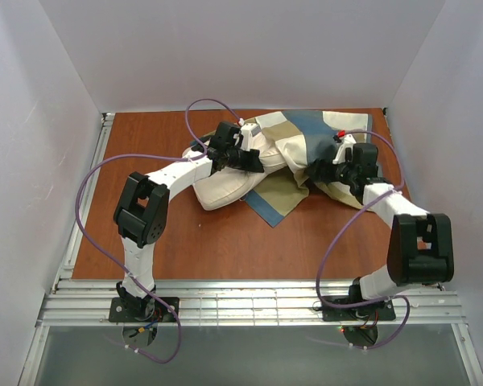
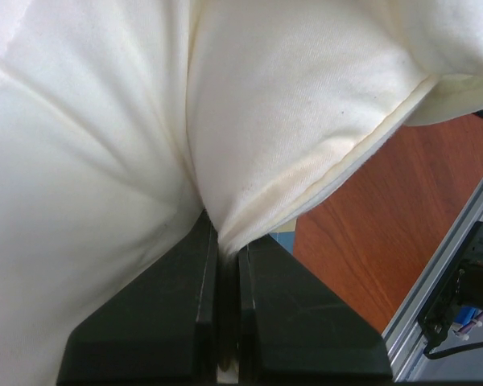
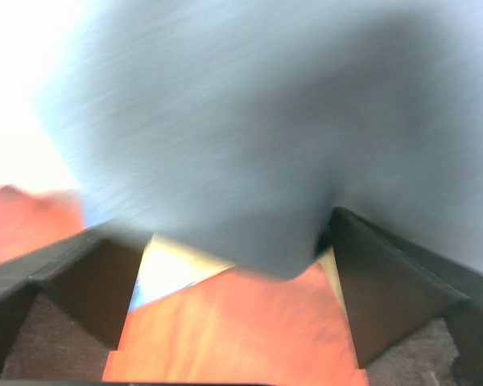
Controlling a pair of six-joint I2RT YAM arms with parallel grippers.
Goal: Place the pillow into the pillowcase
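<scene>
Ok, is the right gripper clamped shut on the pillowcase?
No, the right gripper is wide open in its wrist view, with the blue pillowcase cloth drooping between its parted jaws.

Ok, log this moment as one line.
left gripper: shut on pillow | right gripper: open, pillowcase between jaws | pillow: near end uncovered

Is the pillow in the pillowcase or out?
Mostly out: most of the pillow shows bare; the pillowcase covers its right end. Cannot tell whether that end is actually inside.
</scene>
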